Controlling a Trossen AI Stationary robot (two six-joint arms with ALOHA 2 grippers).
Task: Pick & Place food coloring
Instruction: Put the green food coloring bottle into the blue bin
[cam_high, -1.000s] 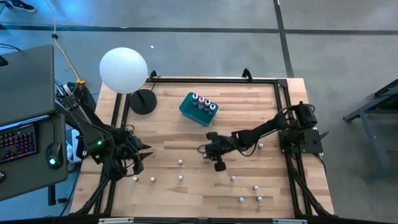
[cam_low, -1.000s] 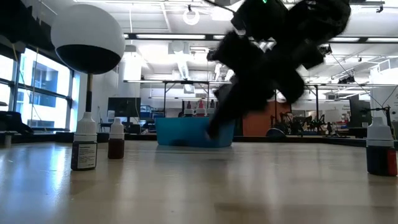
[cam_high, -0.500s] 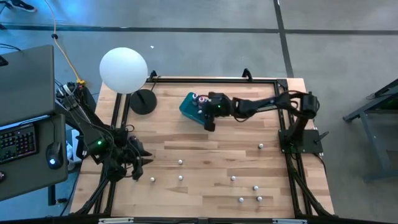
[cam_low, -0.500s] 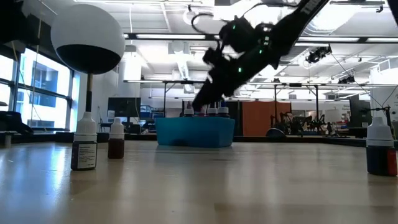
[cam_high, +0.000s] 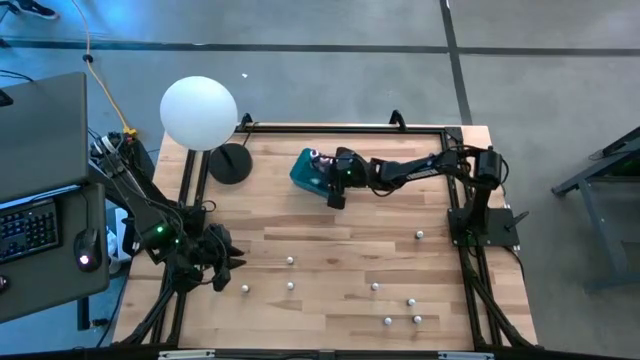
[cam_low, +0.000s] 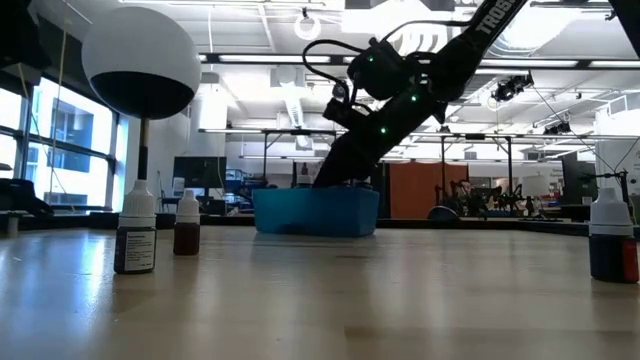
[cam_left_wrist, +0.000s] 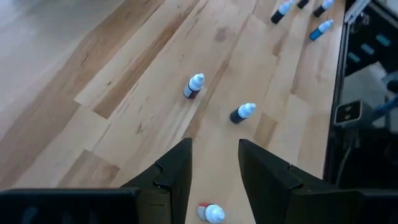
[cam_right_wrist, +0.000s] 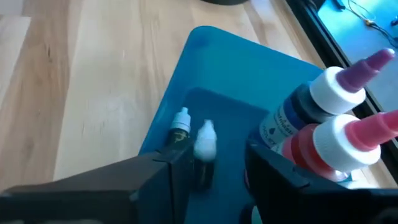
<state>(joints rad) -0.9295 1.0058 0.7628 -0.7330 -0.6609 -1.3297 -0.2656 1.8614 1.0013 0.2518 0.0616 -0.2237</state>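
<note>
High view: right gripper is stretched across to the teal tub at the far middle of the table, fingers down at the tub's right end; right wrist view shows the two fingers spread with a gap, a white-capped dark bottle standing on the tub floor right between them, not pinched as far as I can see; a second small bottle stands just beside it; two bigger bottles, purple cap and pink cap, stand at the tub's other end.

Left gripper is held up at the near left of the table; fingers apart, nothing between them; one bottle just ahead of the tips, two more lying farther out on the wood.

Remaining food coloring is scattered along the near half of the table: white caps near the left gripper, mid, and a cluster near right.

Low view: two bottles upright at left, one at right edge; white ball on its stand at far left.
</note>
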